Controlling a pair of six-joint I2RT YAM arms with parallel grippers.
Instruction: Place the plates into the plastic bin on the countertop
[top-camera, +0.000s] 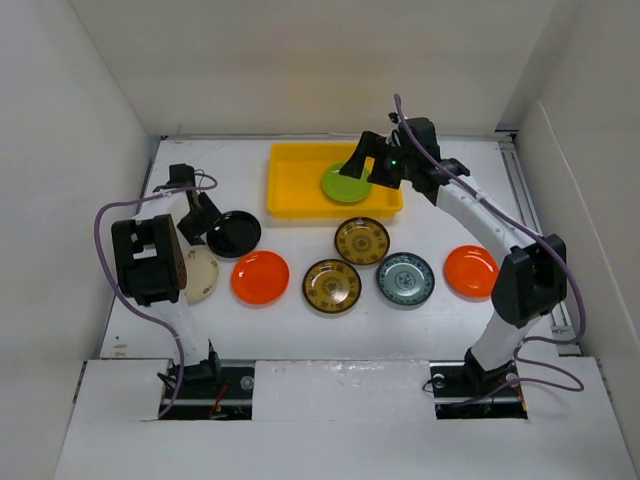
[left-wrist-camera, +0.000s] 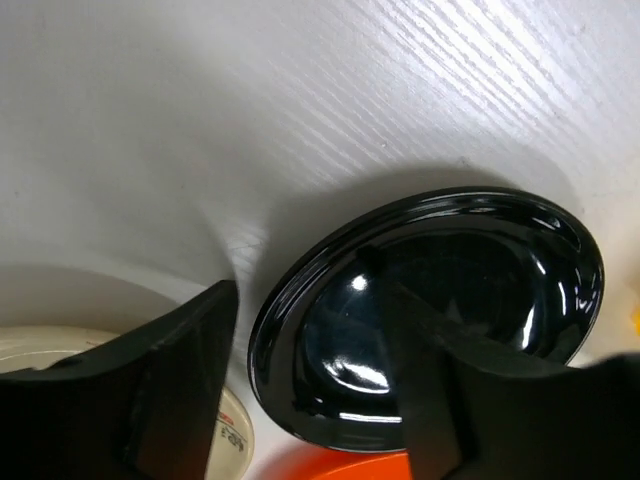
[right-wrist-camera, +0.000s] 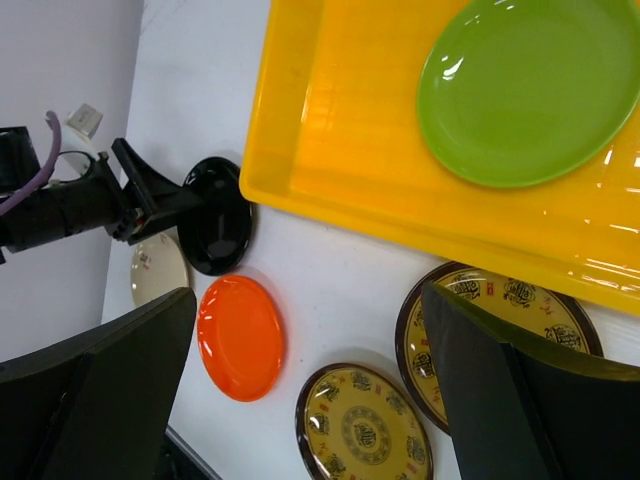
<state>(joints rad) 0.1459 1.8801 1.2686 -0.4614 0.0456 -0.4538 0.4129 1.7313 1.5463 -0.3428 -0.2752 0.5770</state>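
Observation:
A yellow plastic bin (top-camera: 290, 185) stands at the back of the white countertop (top-camera: 300, 325), with a lime green plate (top-camera: 345, 185) in its right half. My right gripper (top-camera: 362, 170) hovers open above that plate, holding nothing; its wrist view looks down on the bin (right-wrist-camera: 330, 120) and green plate (right-wrist-camera: 525, 90). My left gripper (top-camera: 205, 222) sits low at the black plate (top-camera: 236, 233). In the left wrist view its jaws straddle the black plate's (left-wrist-camera: 440, 300) left rim, one finger inside the bowl and one outside with a gap showing.
On the countertop lie a cream plate (top-camera: 200, 275) partly under the left arm, an orange plate (top-camera: 260, 277), two brown-gold patterned plates (top-camera: 361, 240) (top-camera: 331, 286), a blue-grey patterned plate (top-camera: 405, 279) and a second orange plate (top-camera: 470, 270). White walls enclose the sides and back.

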